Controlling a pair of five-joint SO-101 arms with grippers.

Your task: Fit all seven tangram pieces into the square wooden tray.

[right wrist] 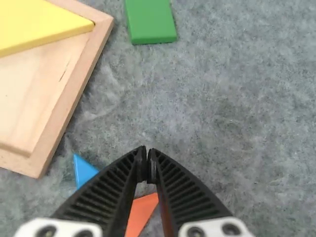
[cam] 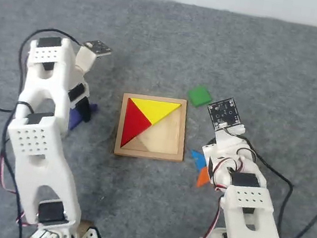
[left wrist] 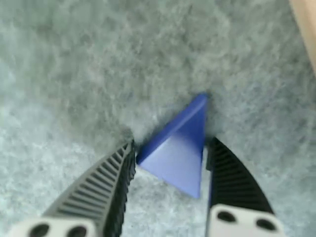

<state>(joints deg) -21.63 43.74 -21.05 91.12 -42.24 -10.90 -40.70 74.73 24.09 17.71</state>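
Right gripper (right wrist: pixel 147 160), fingers pressed together on nothing, above an orange piece (right wrist: pixel 140 212) and a light blue triangle (right wrist: pixel 83 170), both just beside the wooden tray (cam: pixel 147 153). Left gripper (left wrist: pixel 171 144), on the tray's opposite side, fingers open around a dark blue triangle (left wrist: pixel 177 153) tilted on the grey carpet (left wrist: pixel 74 64). In the tray, a red triangle (cam: pixel 134 121) and a yellow triangle (cam: pixel 155 109) touch edge to edge. Farther off, a green square (cam: pixel 199 95) lies near the tray's far corner.

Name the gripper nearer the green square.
Right. The right gripper and the green square are on one side of the wooden tray; the left gripper is open around a blue triangle on the other.
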